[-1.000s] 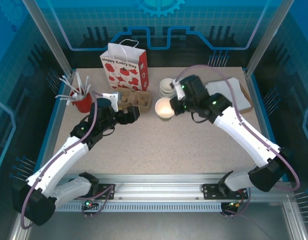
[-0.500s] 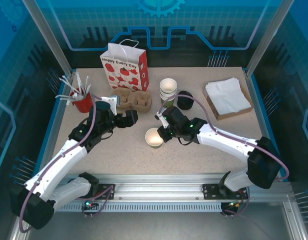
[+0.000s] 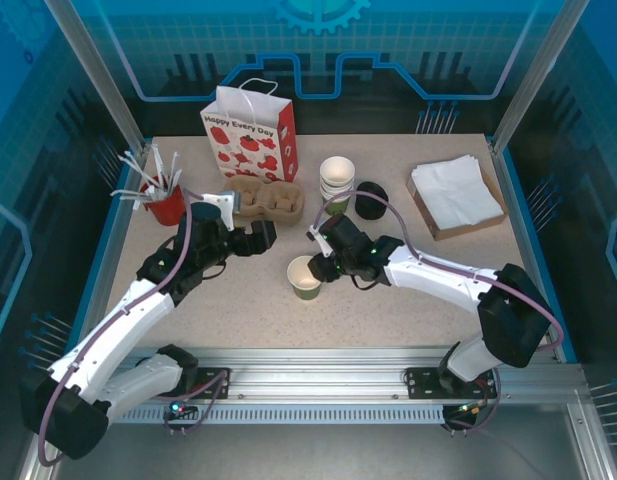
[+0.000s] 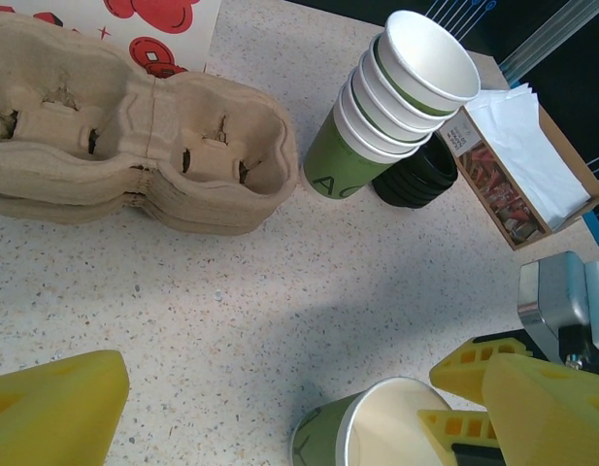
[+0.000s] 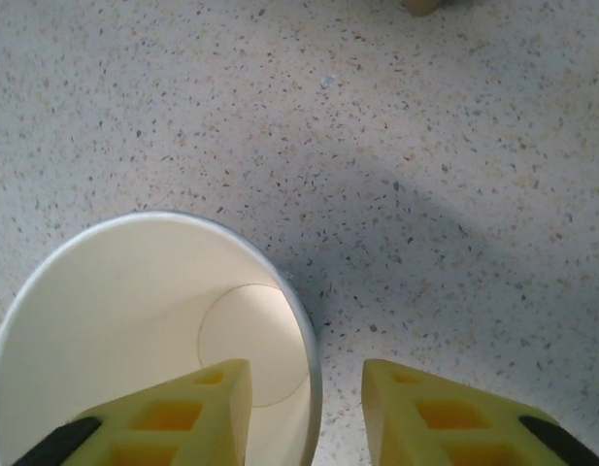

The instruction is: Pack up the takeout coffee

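Right gripper [image 5: 304, 377] jaws stand partly apart astride the rim of the lidless paper cup [image 5: 134, 320], one finger inside, the other outside, with no squeeze on the wall that I can make out. Left gripper [image 4: 304, 374] is spread wide and holds nothing, its fingers cropped at the frame corners.

From above, the cup [image 3: 305, 280] stands upright near the table's middle, green below a cream band. The left wrist view cuts off its base.

At its 1 o'clock rises a leaning stack of cups [image 3: 337, 178], with black lids [image 3: 371, 200] just beside it and half hidden behind it. A pulp cup carrier [image 3: 268, 200] lies at 11 o'clock, and a napkin tray [image 3: 456, 195] at 2 o'clock. The dark lettering on the lowest stacked cup is partly readable.
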Controlling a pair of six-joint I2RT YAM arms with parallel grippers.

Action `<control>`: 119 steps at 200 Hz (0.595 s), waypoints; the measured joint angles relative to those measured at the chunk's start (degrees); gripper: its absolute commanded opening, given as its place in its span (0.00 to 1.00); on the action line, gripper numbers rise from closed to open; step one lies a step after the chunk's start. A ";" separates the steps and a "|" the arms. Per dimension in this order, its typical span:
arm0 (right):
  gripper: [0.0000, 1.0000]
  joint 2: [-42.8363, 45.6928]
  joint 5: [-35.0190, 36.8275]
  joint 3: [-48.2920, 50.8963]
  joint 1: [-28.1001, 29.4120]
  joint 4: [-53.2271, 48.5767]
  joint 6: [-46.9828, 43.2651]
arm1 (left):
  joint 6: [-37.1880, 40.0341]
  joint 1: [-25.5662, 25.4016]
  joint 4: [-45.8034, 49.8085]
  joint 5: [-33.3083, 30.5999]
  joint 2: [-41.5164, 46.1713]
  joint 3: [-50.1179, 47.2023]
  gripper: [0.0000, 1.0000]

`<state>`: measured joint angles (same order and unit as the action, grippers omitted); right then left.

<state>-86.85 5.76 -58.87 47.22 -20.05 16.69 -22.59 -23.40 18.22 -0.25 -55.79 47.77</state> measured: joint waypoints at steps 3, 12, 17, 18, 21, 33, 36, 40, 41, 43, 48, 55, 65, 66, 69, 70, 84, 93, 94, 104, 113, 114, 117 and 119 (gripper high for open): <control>0.53 0.15 0.02 -0.17 -0.02 -0.28 0.57 | 0.00 0.00 0.00 0.02 0.00 0.00 0.96; 0.59 0.90 -0.02 -0.81 -0.17 -1.33 0.28 | 0.00 0.00 0.00 0.04 0.00 0.00 0.95; 0.62 1.66 -0.02 -1.14 -0.37 -1.84 0.59 | 0.00 0.00 -0.04 0.13 0.00 0.00 0.96; 0.62 1.88 -0.04 -1.22 -0.42 -2.03 0.31 | 0.00 0.00 -0.07 0.15 0.00 0.00 0.95; 0.63 2.38 -0.04 -1.42 -0.50 -2.34 0.44 | 0.00 0.00 -0.09 0.24 0.00 0.00 0.96; 0.66 4.83 -0.33 -2.12 -1.90 -3.39 0.24 | 0.00 -0.09 -0.59 0.98 0.00 -0.04 0.96; 0.66 5.57 -0.22 -2.32 -2.49 -3.61 0.37 | -0.02 -0.17 -0.81 1.25 0.00 -0.04 0.95; 0.67 6.36 -0.39 -2.56 -3.39 -3.85 0.24 | -0.02 -0.28 -1.03 1.53 0.00 -0.07 0.95; 0.67 6.71 -0.35 -2.64 -3.72 -3.93 0.26 | -0.02 -0.35 -1.16 1.60 0.00 -0.07 0.95; 0.67 7.04 -0.28 -2.71 -4.13 -3.93 0.33 | -0.02 -0.44 -1.38 1.75 -0.02 -0.09 0.95; 0.67 8.04 -0.52 -2.97 -5.86 -3.98 0.26 | -0.02 -0.74 -1.95 2.08 -0.02 -0.15 0.95; 0.68 9.16 -0.85 -3.34 -8.70 -4.04 0.39 | -0.04 -1.31 -2.71 2.43 -0.15 -0.15 0.95; 0.68 10.14 -1.46 -3.82 -13.97 -3.93 0.57 | -0.07 -2.45 -4.11 3.02 -0.76 -0.15 0.94; 0.68 10.16 -1.57 -3.85 -14.29 -3.91 0.61 | -0.04 -2.54 -4.22 3.04 -0.83 -0.13 0.94; 0.68 10.19 -1.51 -3.93 -15.72 -3.82 0.70 | -0.07 -2.84 -4.57 3.15 -1.05 -0.13 0.94; 0.68 10.21 -1.46 -4.00 -16.57 -3.82 0.76 | -0.04 -3.02 -4.81 3.15 -1.22 -0.13 0.94; 0.68 9.40 -1.60 -4.37 -23.63 -3.85 1.38 | -0.04 -4.50 -5.49 3.56 -2.99 0.28 0.94; 0.67 8.00 -1.79 -4.83 -27.74 -3.82 1.86 | -0.04 -5.38 -5.70 3.74 -4.42 0.79 0.94; 0.67 7.87 -1.81 -4.90 -28.06 -3.85 1.88 | -0.04 -5.49 -5.68 3.74 -4.61 0.87 0.94; 0.66 5.16 -1.84 -5.97 -31.87 -3.82 2.45 | -0.02 -6.23 -5.88 3.76 -6.12 1.62 0.94; 0.64 2.05 -1.88 -7.65 -34.27 -4.00 2.86 | -0.02 -6.84 -6.03 3.74 -7.28 2.36 0.94; 0.64 1.81 -1.88 -7.85 -34.42 -4.00 2.91 | -0.02 -6.88 -6.03 3.74 -7.34 2.40 0.94; 0.63 0.66 -1.81 -8.48 -34.99 -3.93 2.95 | 0.00 -7.04 -6.10 3.76 -7.69 2.67 0.94; 0.62 -0.26 -1.79 -9.05 -35.34 -3.96 2.93 | 0.00 -7.17 -6.08 3.76 -7.93 2.84 0.94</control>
<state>-87.11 3.97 -67.92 11.88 -24.01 19.62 -22.59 -30.57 12.14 3.51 -63.72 50.61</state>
